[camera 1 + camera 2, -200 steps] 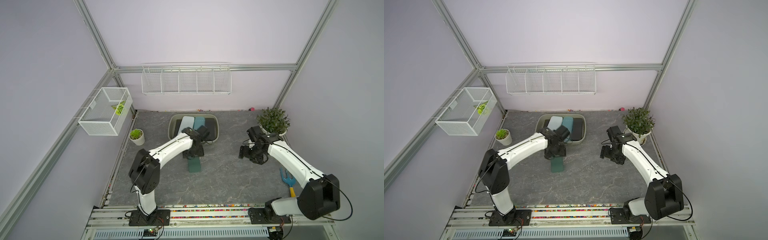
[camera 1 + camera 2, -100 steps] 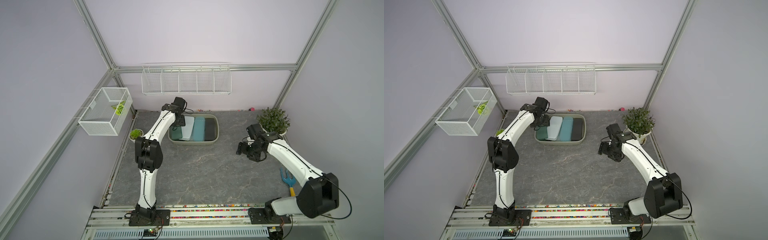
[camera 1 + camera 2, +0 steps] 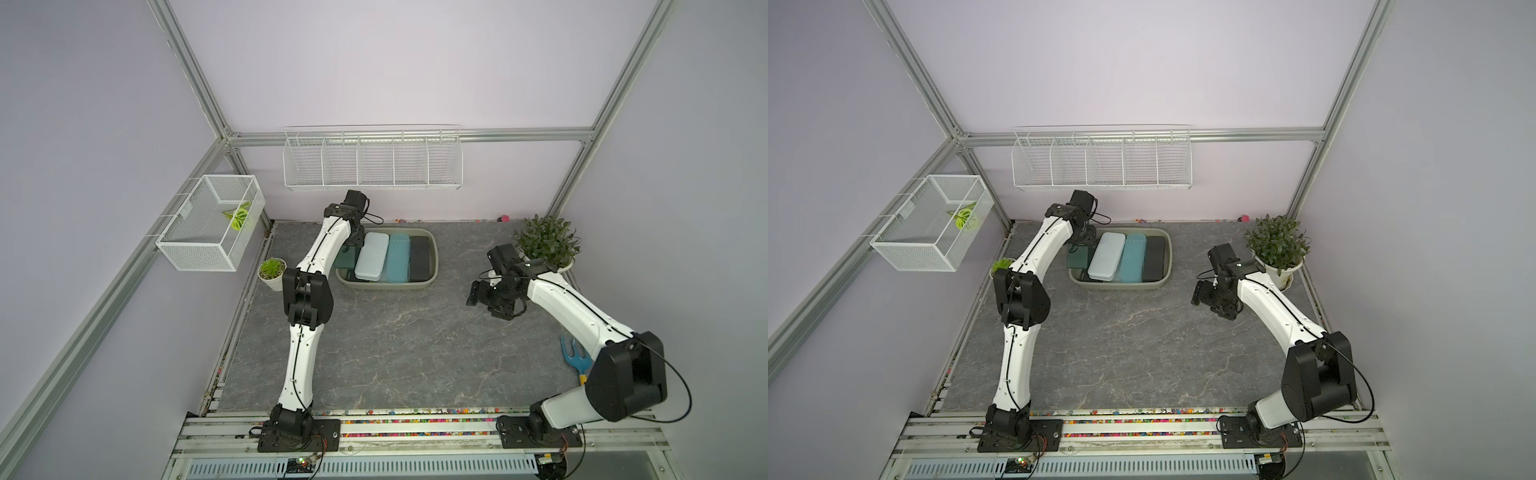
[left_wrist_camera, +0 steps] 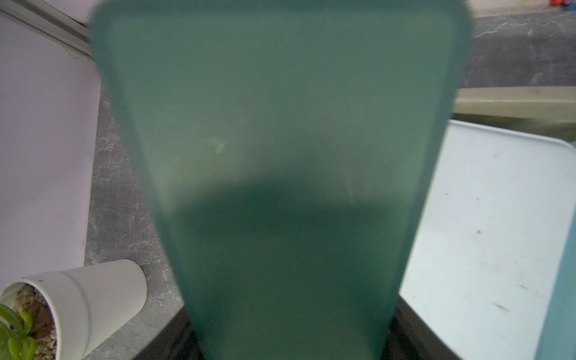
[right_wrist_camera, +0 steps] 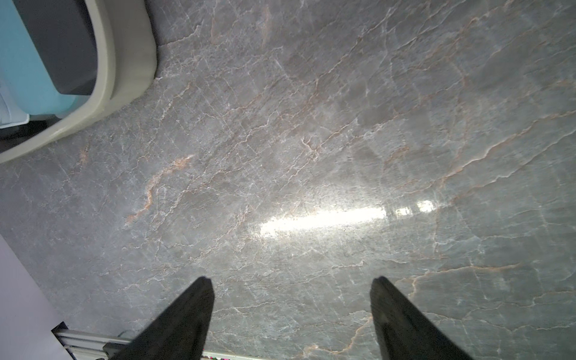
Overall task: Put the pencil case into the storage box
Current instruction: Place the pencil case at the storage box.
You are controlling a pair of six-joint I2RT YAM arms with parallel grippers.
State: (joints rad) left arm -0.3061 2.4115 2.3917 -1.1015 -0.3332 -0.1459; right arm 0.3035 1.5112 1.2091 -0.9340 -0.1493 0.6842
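While over storage box [image 3: 386, 286], pencil case [image 4: 280, 156] between fingers [image 4: 170, 341]

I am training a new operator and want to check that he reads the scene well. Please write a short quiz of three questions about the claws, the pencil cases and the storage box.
1. Which pencil case does the left claw hold? A) the dark green pencil case B) a red one C) a yellow one
2. True or false: the right claw is closed on a pencil case.
3. Not counting the held one, how many cases lie in the storage box?

Key: 1 A. 2 False: it is open over the table. 3 Four: a pale blue case, a teal case, two dark cases.
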